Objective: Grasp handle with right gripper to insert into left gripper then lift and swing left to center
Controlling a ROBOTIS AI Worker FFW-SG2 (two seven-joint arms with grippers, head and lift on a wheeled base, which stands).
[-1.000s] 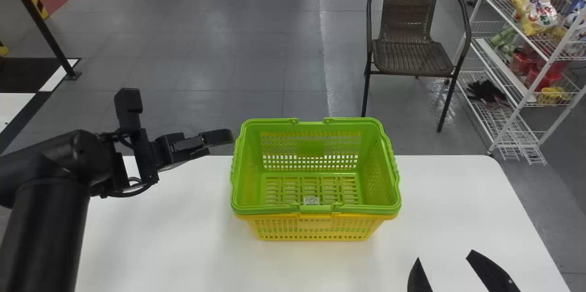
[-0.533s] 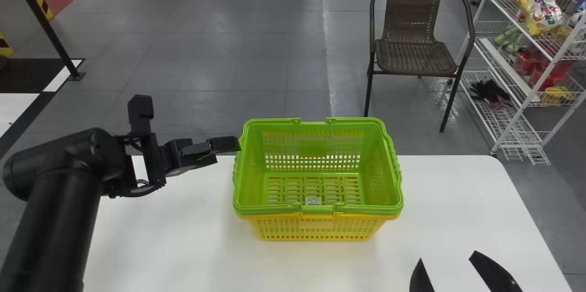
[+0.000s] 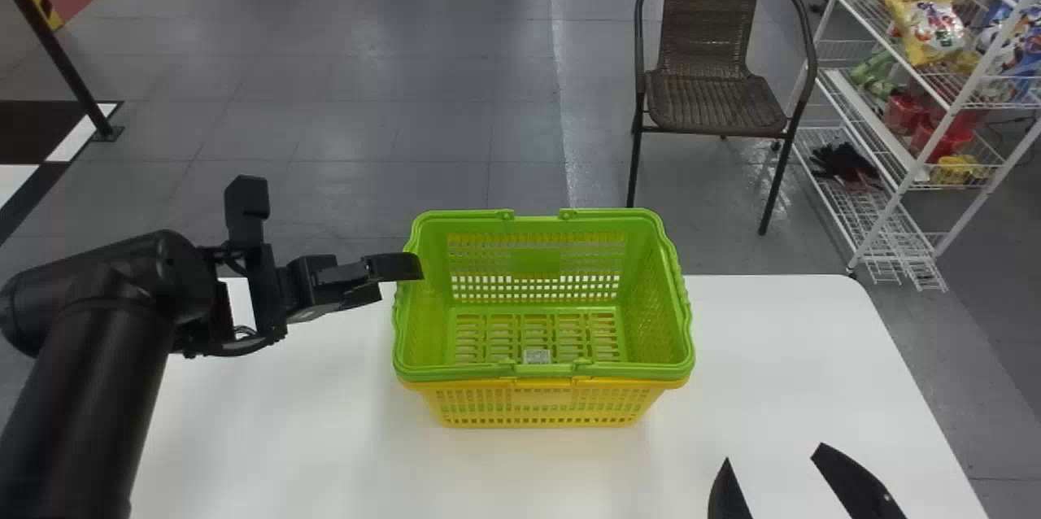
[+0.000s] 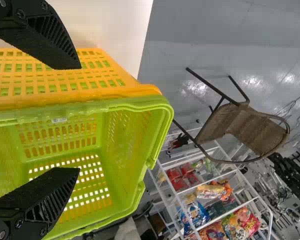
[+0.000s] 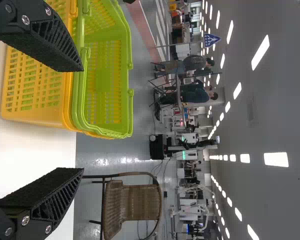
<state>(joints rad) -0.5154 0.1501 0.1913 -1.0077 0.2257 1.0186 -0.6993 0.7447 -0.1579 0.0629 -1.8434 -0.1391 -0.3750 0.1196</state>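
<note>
A green basket (image 3: 537, 263) sits nested in a yellow basket (image 3: 541, 405) on the table, its handle (image 3: 543, 371) folded along the front rim. My left gripper (image 3: 333, 224) stands open at the baskets' back left, one finger overlapping the green rim's corner in the head view; I cannot tell whether it touches. From the left wrist, the open left gripper (image 4: 80, 118) faces the green basket (image 4: 125, 150) and the yellow one (image 4: 55, 75). At the front right, my right gripper (image 3: 774, 454) is open with nothing held. In its own view, the right gripper (image 5: 83, 120) faces the green basket (image 5: 107, 80).
The white table (image 3: 773, 356) extends on both sides of the baskets. Beyond its back edge stand a brown wicker chair (image 3: 720, 100) and, at the right, a white wire shelf (image 3: 882, 124) with snack bags. A black post (image 3: 61, 55) rises at the far left.
The left gripper has moved right and nearer the baskets, one finger now overlapping the green rim. In the head view, the baskets and room appear shifted slightly left. The right gripper remains open.
</note>
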